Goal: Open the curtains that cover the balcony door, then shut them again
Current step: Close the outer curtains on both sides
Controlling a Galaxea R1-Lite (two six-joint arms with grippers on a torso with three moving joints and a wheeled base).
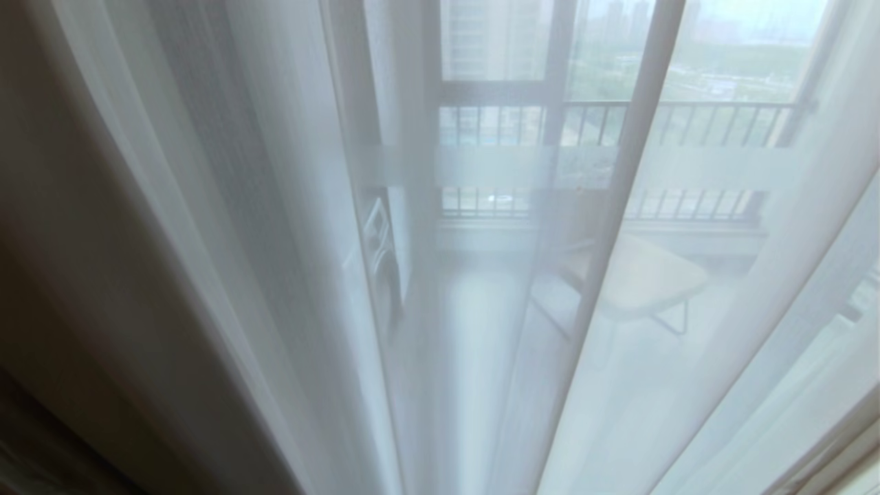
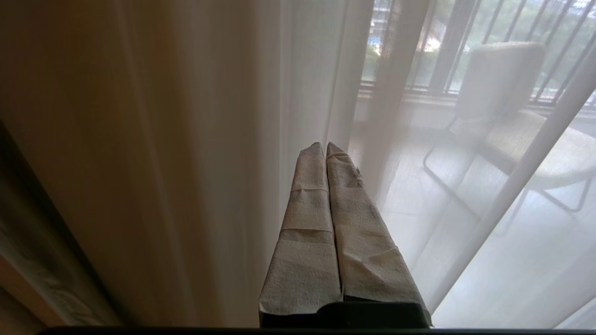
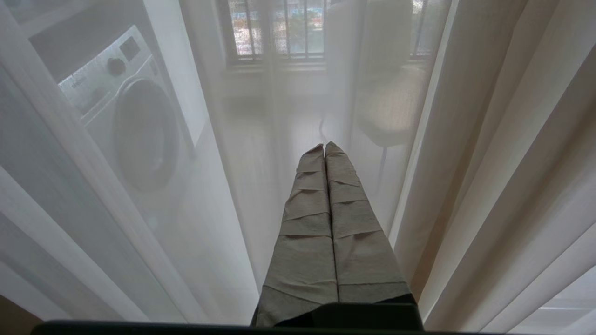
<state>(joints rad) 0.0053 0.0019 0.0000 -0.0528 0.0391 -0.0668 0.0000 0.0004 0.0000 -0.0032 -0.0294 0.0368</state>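
Note:
Sheer white curtains (image 1: 289, 227) hang in vertical folds across the whole head view. Behind them shows the balcony door (image 1: 495, 165), its dark frame and a frosted band across the glass. A thick beige drape (image 1: 62, 227) hangs at the far left; it also fills one side of the left wrist view as the beige drape (image 2: 139, 153). My left gripper (image 2: 324, 145) is shut, tape-wrapped fingers pressed together, pointing at the sheer curtain with nothing held. My right gripper (image 3: 324, 145) is shut and empty too, facing the sheer curtain (image 3: 223, 153), with cream drape folds (image 3: 503, 177) beside it. Neither arm shows in the head view.
Through the sheer fabric I see the balcony: a chair (image 1: 646, 282), a barred railing (image 1: 687, 124) and a washing machine (image 3: 135, 125). City buildings lie beyond the railing.

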